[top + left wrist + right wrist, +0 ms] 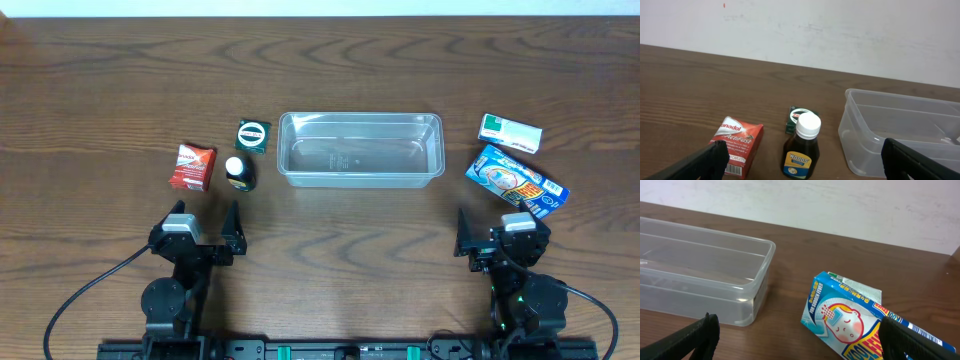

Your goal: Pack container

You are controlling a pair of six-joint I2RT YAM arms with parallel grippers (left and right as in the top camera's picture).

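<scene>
- The container point(360, 150) sits a little above the middle of the overhead frame, long side running left to right, open top up, with only bare clear plastic showing inside
- It fills the right edge of the left wrist view point(900, 130) and the left half of the right wrist view point(700, 275)
- Just left of it stands a dark bottle point(239, 173) with a white cap, upright, close to the container's lower-left corner but apart from it
- Above the bottle lies a small green box point(253, 135); from the left wrist camera the bottle point(802, 147) stands in front and hides its lower part point(799, 116)
- Further left, a red box point(191, 167) lies flat beside the bottle
- Off the container's right end, a white and green box point(511, 133) sits near the upper right, with a blue box point(517, 181) lying slanted just below it
- The left gripper point(207, 212) hovers at the lower left, below the red box and bottle, its jaws spread wide and gripping nothing; its dark fingers point(715, 155) frame the bottle
- The right gripper point(503, 222) sits at the lower right, right under the blue box point(860, 320), likewise released, with fingers point(705, 330) far apart
- Everything rests on a dark wooden table point(100, 80)
</scene>
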